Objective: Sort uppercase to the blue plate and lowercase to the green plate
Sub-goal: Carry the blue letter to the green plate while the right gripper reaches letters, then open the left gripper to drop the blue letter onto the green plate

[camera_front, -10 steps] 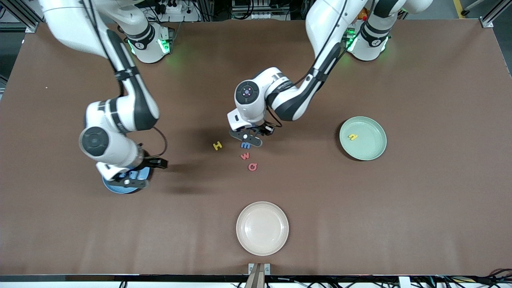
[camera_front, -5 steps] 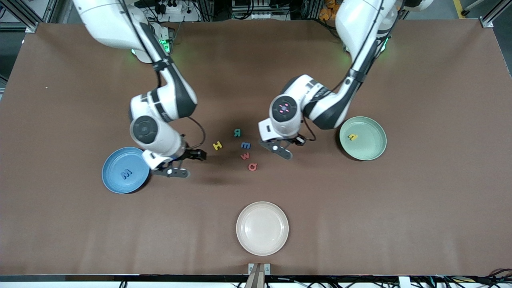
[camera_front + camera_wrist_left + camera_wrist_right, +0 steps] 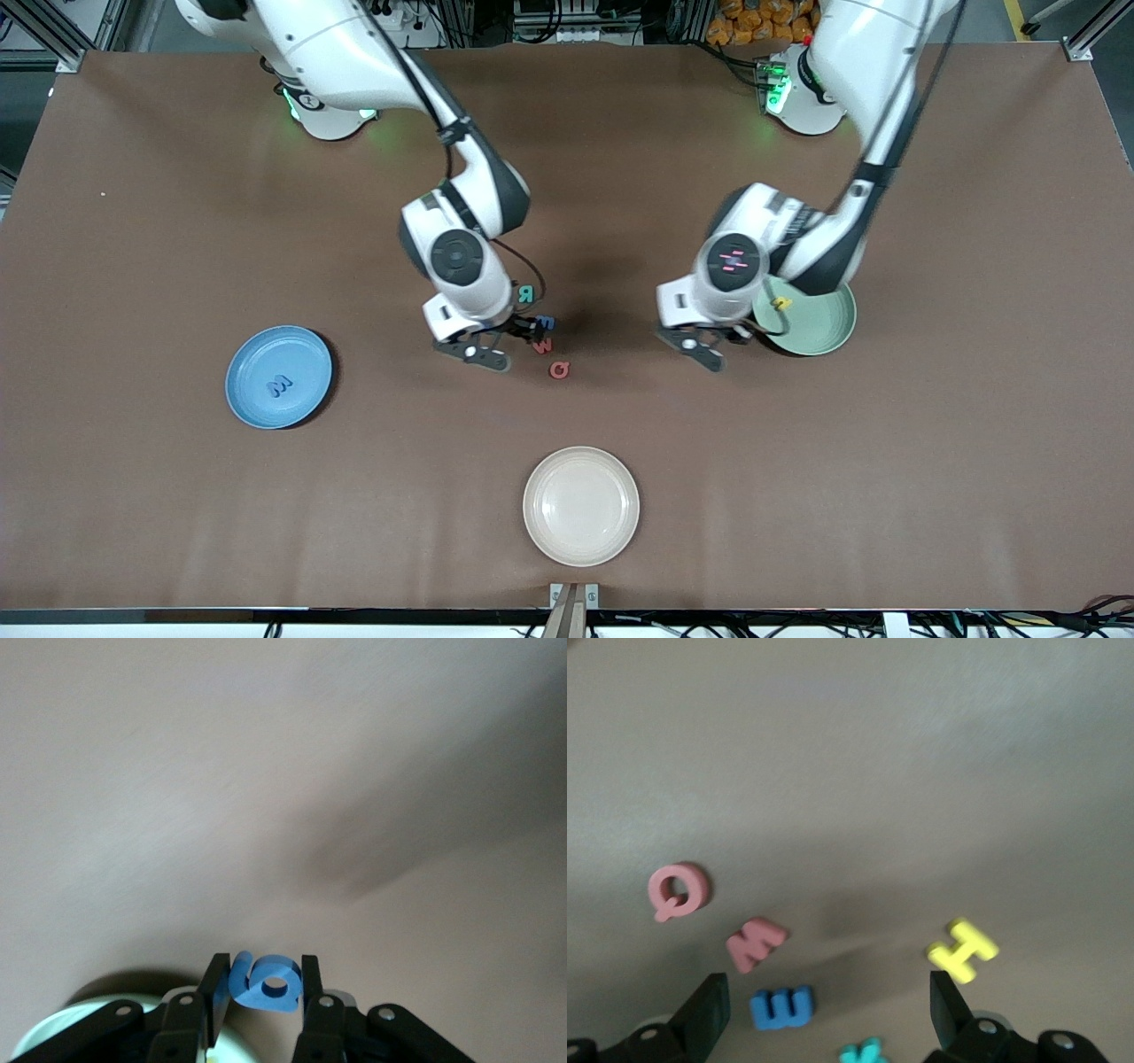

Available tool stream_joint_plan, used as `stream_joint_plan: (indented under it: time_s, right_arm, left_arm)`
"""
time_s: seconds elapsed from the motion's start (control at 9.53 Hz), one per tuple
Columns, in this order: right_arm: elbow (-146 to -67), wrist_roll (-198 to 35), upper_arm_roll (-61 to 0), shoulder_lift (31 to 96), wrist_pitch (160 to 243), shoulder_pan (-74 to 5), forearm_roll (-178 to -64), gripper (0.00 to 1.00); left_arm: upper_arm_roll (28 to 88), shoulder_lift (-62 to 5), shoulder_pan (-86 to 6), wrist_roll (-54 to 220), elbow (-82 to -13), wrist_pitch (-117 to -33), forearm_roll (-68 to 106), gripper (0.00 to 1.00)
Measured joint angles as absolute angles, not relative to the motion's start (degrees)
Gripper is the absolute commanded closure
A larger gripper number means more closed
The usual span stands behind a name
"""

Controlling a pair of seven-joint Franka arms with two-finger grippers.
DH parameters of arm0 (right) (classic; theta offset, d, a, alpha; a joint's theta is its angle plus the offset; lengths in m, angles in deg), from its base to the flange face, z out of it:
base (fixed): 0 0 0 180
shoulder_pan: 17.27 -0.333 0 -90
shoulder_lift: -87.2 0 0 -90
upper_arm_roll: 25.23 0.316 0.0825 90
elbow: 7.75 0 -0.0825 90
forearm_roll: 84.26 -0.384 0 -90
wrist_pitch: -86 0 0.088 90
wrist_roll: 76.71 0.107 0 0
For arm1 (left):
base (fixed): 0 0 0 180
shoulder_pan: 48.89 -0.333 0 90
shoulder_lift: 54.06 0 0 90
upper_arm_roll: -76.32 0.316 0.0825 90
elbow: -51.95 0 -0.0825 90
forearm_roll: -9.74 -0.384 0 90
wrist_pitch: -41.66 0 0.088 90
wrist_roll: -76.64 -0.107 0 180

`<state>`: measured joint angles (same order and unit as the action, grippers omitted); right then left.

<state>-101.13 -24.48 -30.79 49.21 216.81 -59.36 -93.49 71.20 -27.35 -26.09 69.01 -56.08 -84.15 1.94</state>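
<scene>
Left gripper clamps the blue g, up over the bench just beside the green plate, which holds a yellow h. Right gripper spread wide, nothing in it, over the loose letters mid-bench: yellow H, red w, blue m, green R, red Q. Blue M lies in the blue plate toward the right arm's end.

My left gripper, of matt black plastic, pinches a soft-looking, matt blue foam letter, while the brown table looks dull and cloth-like, the cream plate slightly glossy, and the blue plate perhaps satin, though that is hard to judge.
</scene>
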Motion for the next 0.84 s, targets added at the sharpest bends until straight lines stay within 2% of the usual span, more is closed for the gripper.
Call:
stream_joint_plan:
  time_s: [0.31, 0.63, 0.84]
  right_arm:
    - [-100.4, -21.39, -30.76, 46.66, 220.1, -62.45, -93.73, 0.0]
    - [-100.32, -21.39, -30.77, 44.8, 222.79, -64.59, -93.79, 0.0]
    - [-100.31, -21.39, -30.79, 43.75, 223.8, -65.31, -93.79, 0.0]
  left_arm:
    - [71.19, -33.17, -31.53, 61.17, -63.33, -84.92, 1.89, 1.0]
    - [71.14, -36.52, -36.34, 56.48, -73.62, -94.04, -1.36, 1.0]
    - [71.17, -36.59, -41.16, 50.93, -77.24, -99.33, -1.41, 1.0]
